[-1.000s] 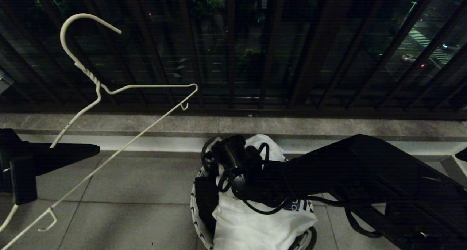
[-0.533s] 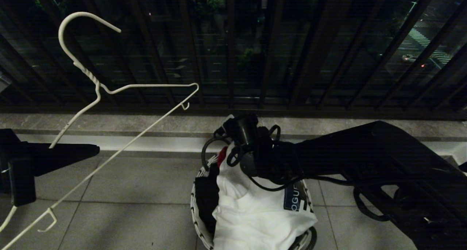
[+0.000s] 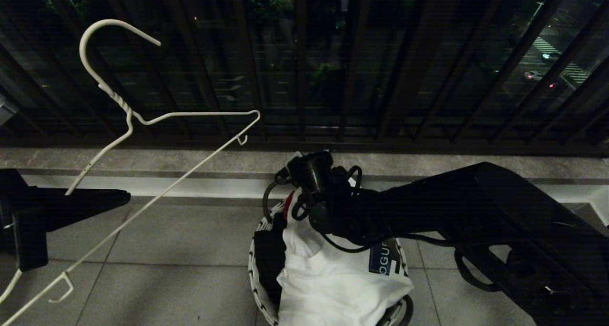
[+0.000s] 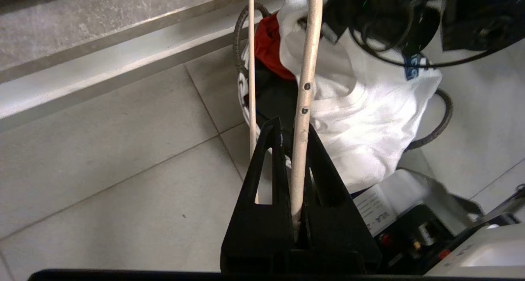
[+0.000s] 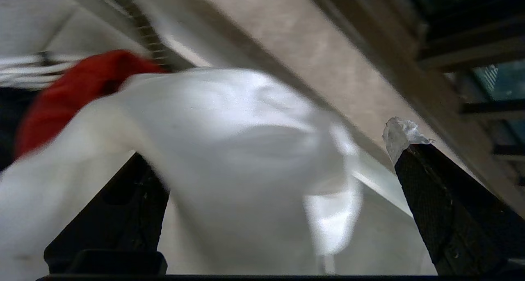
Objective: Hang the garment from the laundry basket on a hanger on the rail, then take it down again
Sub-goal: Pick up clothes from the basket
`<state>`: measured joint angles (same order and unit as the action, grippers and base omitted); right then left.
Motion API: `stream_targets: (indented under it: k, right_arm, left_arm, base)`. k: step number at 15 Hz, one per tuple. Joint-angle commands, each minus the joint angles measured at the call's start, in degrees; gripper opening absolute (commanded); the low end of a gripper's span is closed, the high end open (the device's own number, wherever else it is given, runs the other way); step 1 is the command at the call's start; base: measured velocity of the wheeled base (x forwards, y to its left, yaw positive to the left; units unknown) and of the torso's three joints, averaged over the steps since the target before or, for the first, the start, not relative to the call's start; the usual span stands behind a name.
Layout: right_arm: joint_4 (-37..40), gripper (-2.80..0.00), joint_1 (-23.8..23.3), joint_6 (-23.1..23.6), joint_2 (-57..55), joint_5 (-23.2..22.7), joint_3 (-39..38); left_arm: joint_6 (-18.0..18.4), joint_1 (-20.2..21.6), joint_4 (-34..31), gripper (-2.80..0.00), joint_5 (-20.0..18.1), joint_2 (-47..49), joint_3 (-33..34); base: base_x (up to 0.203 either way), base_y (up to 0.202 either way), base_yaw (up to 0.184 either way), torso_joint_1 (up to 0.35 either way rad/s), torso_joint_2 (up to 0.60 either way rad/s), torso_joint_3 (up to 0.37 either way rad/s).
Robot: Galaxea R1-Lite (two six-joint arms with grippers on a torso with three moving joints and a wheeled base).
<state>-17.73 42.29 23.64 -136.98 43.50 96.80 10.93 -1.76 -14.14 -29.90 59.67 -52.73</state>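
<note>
The right pincer [image 5: 279, 182] is spread wide over the basket [image 3: 254, 269], its two dark fingers [image 5: 447, 207] standing on either side of a raised fold of the shirt [image 5: 229, 149] without pinching it. The shirt, white with a dark blue chest print, lies heaped in the basket and bulges over its rim. A red cloth [image 4: 268, 47] and a black garment [image 3: 269, 254] sit beside it in the basket, toward the robot's left. The basket stands on grey floor tiles, near a stone kerb below a dark railing [image 3: 304, 78]. Well apart on the left, the left pincer [image 4: 293, 139] is pressed together on one wire of the white hanger [image 3: 128, 121], holding it up with its hook topmost.
</note>
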Motion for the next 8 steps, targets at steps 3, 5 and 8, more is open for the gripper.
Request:
stream_targets:
  k: [3, 5, 8]
  right_arm:
    - [-0.1, 0.00, 0.4, 0.3, -2.5, 0.3, -0.4]
    - [0.0, 0.00, 0.4, 0.5, -3.3, 0.2, 0.3]
    - [0.2, 0.00, 0.5, 1.3, -5.0, 0.3, 5.7]
  left_arm:
    - [0.4, 0.0, -0.1, -2.80, -0.2, 0.1, 0.2]
    - [0.4, 0.0, -0.1, -2.80, -0.2, 0.0, 0.2]
    - [0.4, 0.0, -0.1, -2.80, -0.2, 0.0, 0.2]
  base:
    - [0.000, 0.000, 0.000, 0.000, 0.00, 0.000]
    - [0.000, 0.000, 0.000, 0.000, 0.00, 0.000]
    - [0.000, 0.000, 0.000, 0.000, 0.00, 0.000]
